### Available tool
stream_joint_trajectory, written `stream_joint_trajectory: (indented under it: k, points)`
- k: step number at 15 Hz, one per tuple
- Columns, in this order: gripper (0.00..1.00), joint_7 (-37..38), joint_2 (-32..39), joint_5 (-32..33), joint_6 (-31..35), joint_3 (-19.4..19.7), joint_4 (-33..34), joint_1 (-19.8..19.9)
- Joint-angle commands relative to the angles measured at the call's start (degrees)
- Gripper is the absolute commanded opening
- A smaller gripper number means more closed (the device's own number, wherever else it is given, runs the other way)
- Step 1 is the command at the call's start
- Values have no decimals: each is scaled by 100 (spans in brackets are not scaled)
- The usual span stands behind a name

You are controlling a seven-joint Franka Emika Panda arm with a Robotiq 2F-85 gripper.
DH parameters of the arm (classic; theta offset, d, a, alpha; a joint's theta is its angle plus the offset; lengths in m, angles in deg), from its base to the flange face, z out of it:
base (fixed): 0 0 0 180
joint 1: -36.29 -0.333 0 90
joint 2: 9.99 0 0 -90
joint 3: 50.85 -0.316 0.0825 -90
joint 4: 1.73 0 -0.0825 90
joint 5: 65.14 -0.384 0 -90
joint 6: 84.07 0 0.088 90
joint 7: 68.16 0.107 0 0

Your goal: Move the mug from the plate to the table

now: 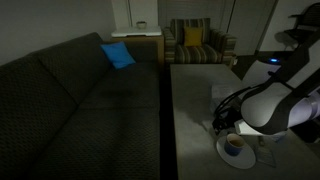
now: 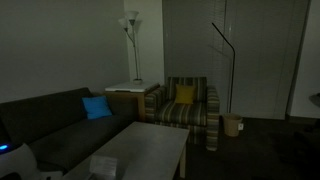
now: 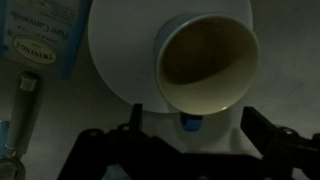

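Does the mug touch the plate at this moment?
Touching. The wrist view shows the mug standing on the plate, well inside its rim.

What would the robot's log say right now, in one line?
phase: pre-grasp | gripper: open, empty | mug: on plate, not gripped | table: no mug yet

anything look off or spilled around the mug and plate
Nothing stands out: the mug sits upright on the plate, no spill shows on the table, and the gripper is open beside the mug.
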Motion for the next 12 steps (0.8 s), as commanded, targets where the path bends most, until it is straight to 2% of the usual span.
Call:
stream_joint_trajectory:
  k: [1, 5, 6, 9, 12]
  points:
    - [100, -189, -108, -208, 24, 32, -150, -14]
    - [100, -195, -131, -232, -55, 39, -139, -33]
    - [95, -186, -138, -235, -67, 49, -142, -45]
    - [90, -166, -165, -239, -76, 90, -159, -83]
    - [79, -163, -164, -239, -111, 125, -122, -86]
